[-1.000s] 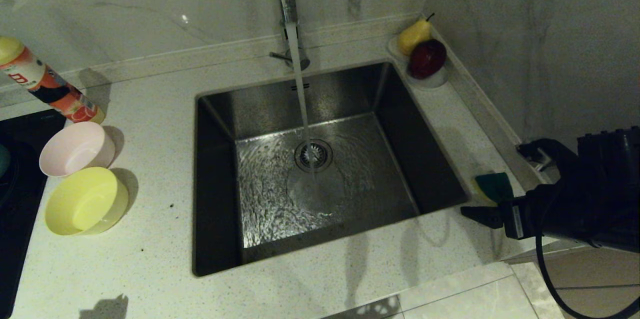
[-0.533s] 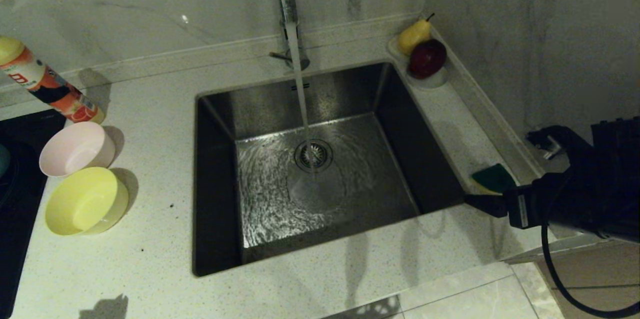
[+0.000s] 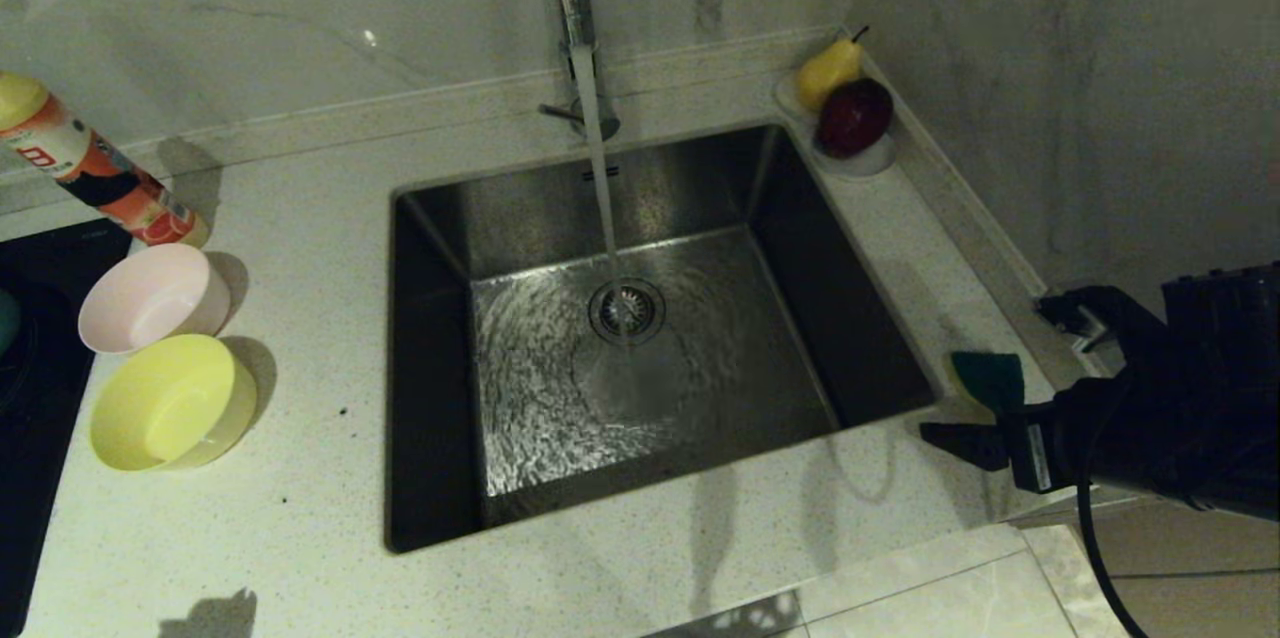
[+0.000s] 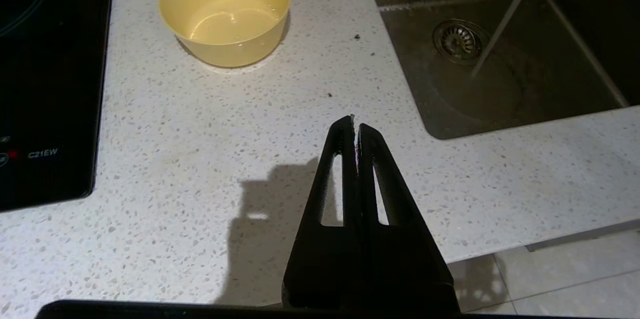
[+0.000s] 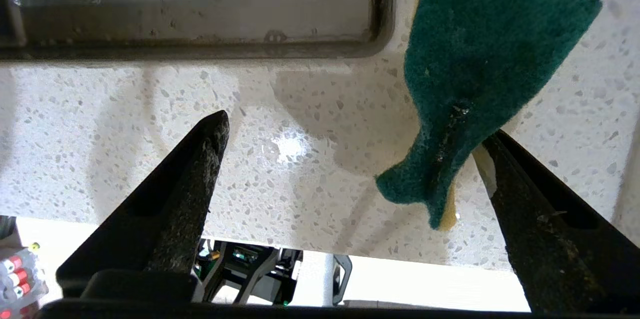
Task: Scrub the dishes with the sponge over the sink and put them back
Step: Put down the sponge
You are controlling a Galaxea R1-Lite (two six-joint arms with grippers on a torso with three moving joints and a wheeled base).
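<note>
barely started imo: right gripper (image 5: 350, 139) gaping, dark green and yellow foam sponge (image 5: 475, 74) ungrabbed lower right; yellow plastic bowl (image 3: 170, 403) unscrubbed far left; left gripper (image 4: 355, 131) clenched, idle.

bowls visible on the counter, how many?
2: pink bowl and yellow bowl, both left of the sink. A teal shape at the head view's left edge might be a third.

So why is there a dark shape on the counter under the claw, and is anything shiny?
Left wrist view: the shut left claw blocks the light, casting a blocky shadow on the counter. Right wrist view: a bright glare spot on the wet counter near the sponge. Head view: running water glints in the sink.
</note>
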